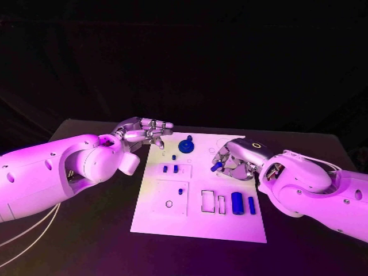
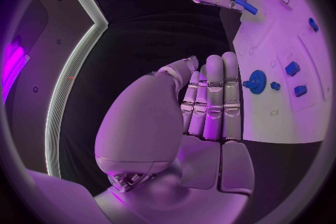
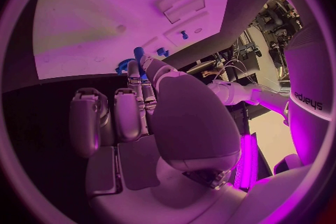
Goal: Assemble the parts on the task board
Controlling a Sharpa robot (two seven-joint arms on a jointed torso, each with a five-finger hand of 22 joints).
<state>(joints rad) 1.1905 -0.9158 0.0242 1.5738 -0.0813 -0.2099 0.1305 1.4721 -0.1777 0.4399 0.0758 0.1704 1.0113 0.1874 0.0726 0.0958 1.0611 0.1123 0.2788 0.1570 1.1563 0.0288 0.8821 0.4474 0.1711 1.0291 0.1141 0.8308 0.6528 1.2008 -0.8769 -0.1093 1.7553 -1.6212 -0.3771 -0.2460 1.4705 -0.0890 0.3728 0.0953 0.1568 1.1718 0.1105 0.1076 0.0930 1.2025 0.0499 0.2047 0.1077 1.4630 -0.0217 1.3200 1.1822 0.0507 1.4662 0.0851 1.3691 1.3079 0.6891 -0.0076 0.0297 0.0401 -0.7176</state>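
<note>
**Placing the held pin: right hand over the board**

**State of the hands.** The right hand (image 1: 236, 159) hangs above the right half of the white board (image 1: 155, 221) and pinches a short blue pin (image 1: 216, 167) between thumb and fingertip; the left wrist view confirms the grip, with the pin (image 2: 246, 6) sticking out past the fingers. The left hand (image 1: 142, 133) sits at the board's far left corner, fingers straight, close side by side, and holding nothing.

**Position of the parts.** A blue gear (image 1: 186, 146) stands near the far edge of the board, between the two hands. Two small blue blocks (image 1: 171, 169) lie just below it. A larger blue bar (image 1: 237, 203) and a slimmer one (image 1: 252, 205) lie near the right edge, beside a pair of empty rectangular slots (image 1: 213, 202). A small blue peg (image 1: 180, 190) stands near the board's middle.

**Procedure, as judged from this moment.**
1. Identify the target hole before descending. Which hole the pin belongs in cannot be told from these views.
2. Bring the pin upright over that hole; at present it looks tilted in the pinch.
3. Lower slowly and let the tip find the hole, rather than pressing down.
4. Release only once the pin stands by itself.

**Cautions.** The grip is a light two-point pinch, so the pin may rotate or slip if its tip strikes the board surface. Keep the right hand's spare fingers clear of the gear. The left hand could usefully steady the board.
</note>
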